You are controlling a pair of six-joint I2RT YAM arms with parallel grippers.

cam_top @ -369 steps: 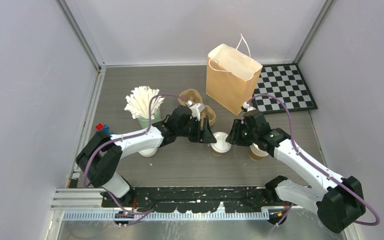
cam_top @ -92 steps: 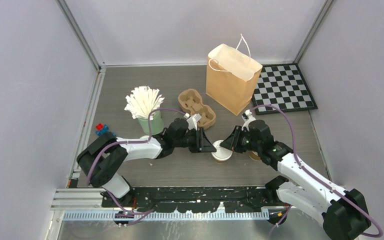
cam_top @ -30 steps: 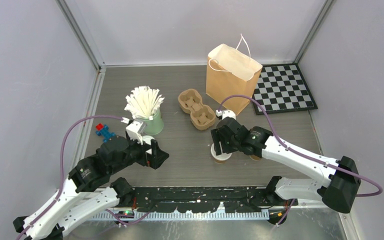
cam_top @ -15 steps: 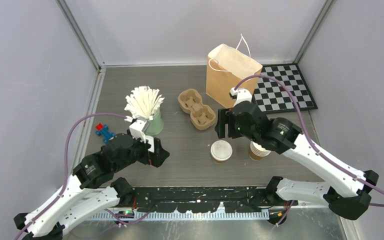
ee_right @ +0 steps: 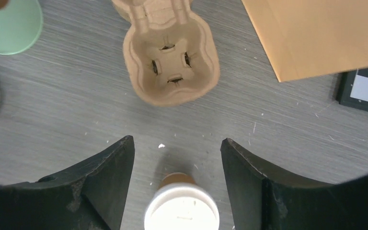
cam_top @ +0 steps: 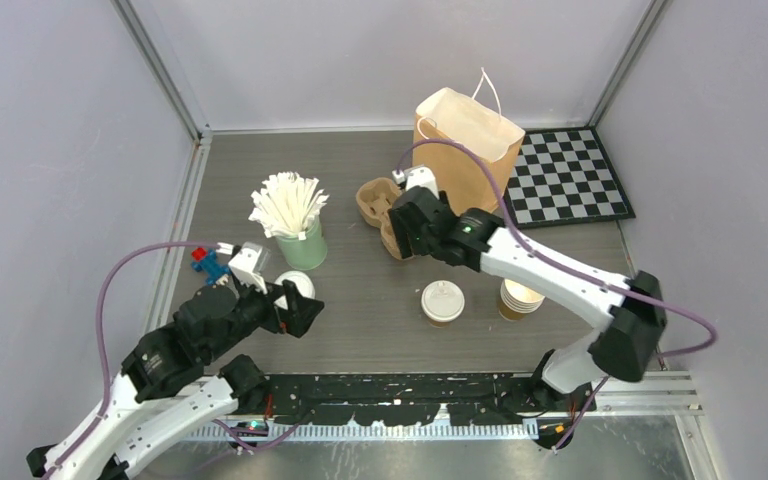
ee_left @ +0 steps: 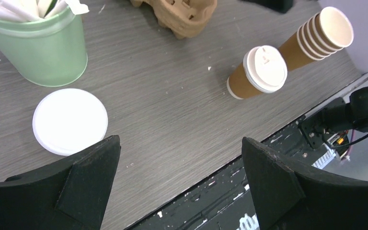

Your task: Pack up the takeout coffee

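Observation:
The takeout coffee (cam_top: 442, 302), a brown kraft cup with a white lid on, stands upright on the table. It also shows in the left wrist view (ee_left: 259, 72) and in the right wrist view (ee_right: 182, 211). My right gripper (cam_top: 410, 240) is open and empty, raised over the pulp cup carrier (cam_top: 392, 216), behind the coffee. In its wrist view the lidded cup sits low between the two fingers (ee_right: 175, 148). My left gripper (cam_top: 300, 305) is open and empty, near the front left, beside a loose white lid (ee_left: 70, 120). The brown paper bag (cam_top: 465, 155) stands open at the back.
A stack of lidless brown cups (cam_top: 518, 299) stands right of the coffee. A green cup of white stirrers (cam_top: 295, 225) stands left of the carrier (ee_right: 168, 52). A checkerboard mat (cam_top: 568, 178) lies at the back right. Small red and blue blocks (cam_top: 205, 262) lie at the left edge.
My right arm has left the lidded cup, risen and swung back-left over the carrier. My left arm pulled back toward the front left earlier, uncovering the loose white lid.

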